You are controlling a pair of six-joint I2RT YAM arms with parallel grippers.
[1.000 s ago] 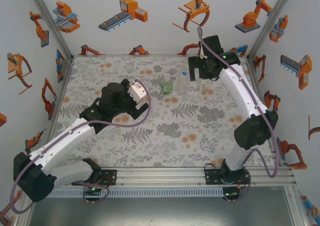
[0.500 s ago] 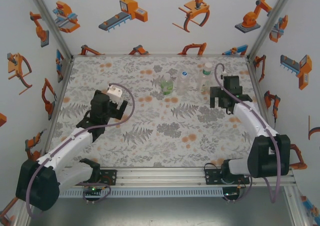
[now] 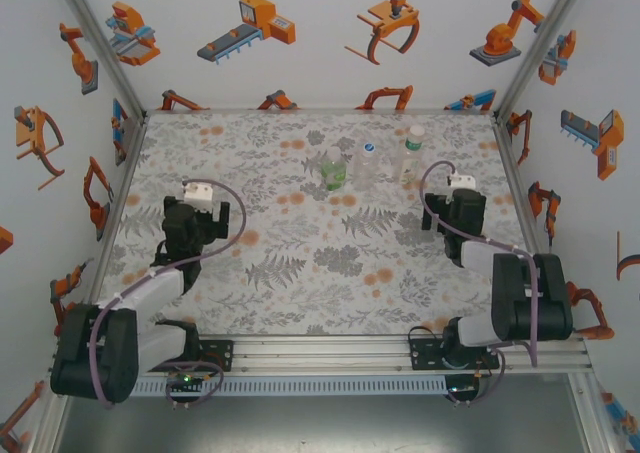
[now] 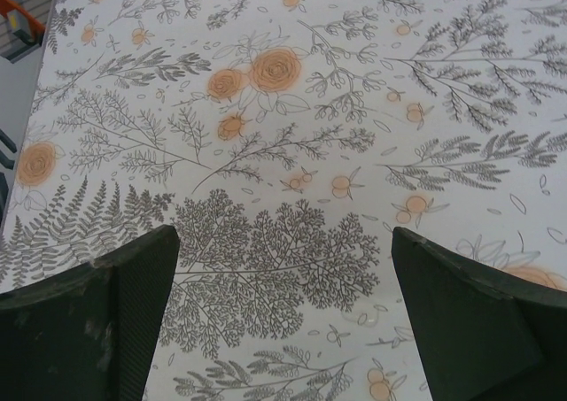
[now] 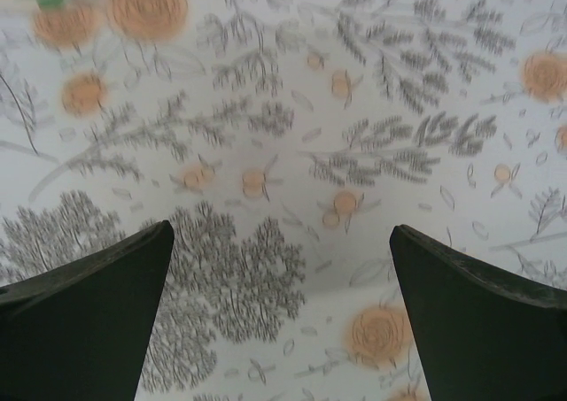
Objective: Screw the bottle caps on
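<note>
No readable text, labels or numbers anywhere.

You are looking at the floral table (image 3: 300, 263); it is carrying three upright bottles (image 3: 367, 165) near its far edge.

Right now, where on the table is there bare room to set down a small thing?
The wide middle of the table, between the left tool and the right tool, is bare; so is the far-left corner. Crowded: the far centre, where three bottles stand in a row.
</note>
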